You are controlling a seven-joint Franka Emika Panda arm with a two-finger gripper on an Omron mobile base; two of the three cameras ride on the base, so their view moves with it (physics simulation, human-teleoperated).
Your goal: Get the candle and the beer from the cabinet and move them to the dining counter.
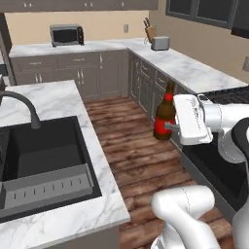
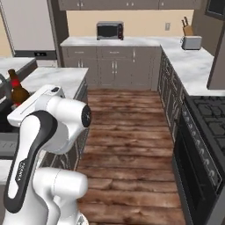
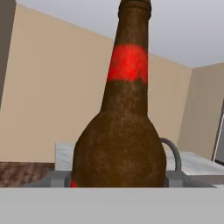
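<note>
The beer (image 1: 164,114) is a dark brown bottle with a red label. It hangs upright above the wooden floor, and my gripper (image 1: 166,127) is shut on its lower body from the right. Close up in the hand view, the beer (image 3: 122,140) stands between the two fingertips at the bottom edge. From the right base view, the beer's neck (image 2: 16,90) peeks out behind my arm. To the bottle's left is a marble island (image 1: 58,97) with a black sink; I cannot tell whether it is the dining counter. The candle is out of view.
A black stove (image 2: 206,118) and an oven front (image 1: 214,170) stand close on the right. The back counter carries a microwave (image 1: 66,35), a toaster (image 1: 160,43) and a knife block (image 2: 188,27). Wall cabinets (image 2: 110,4) run along the top. A wood-floor aisle (image 2: 132,132) runs between the island and the stove.
</note>
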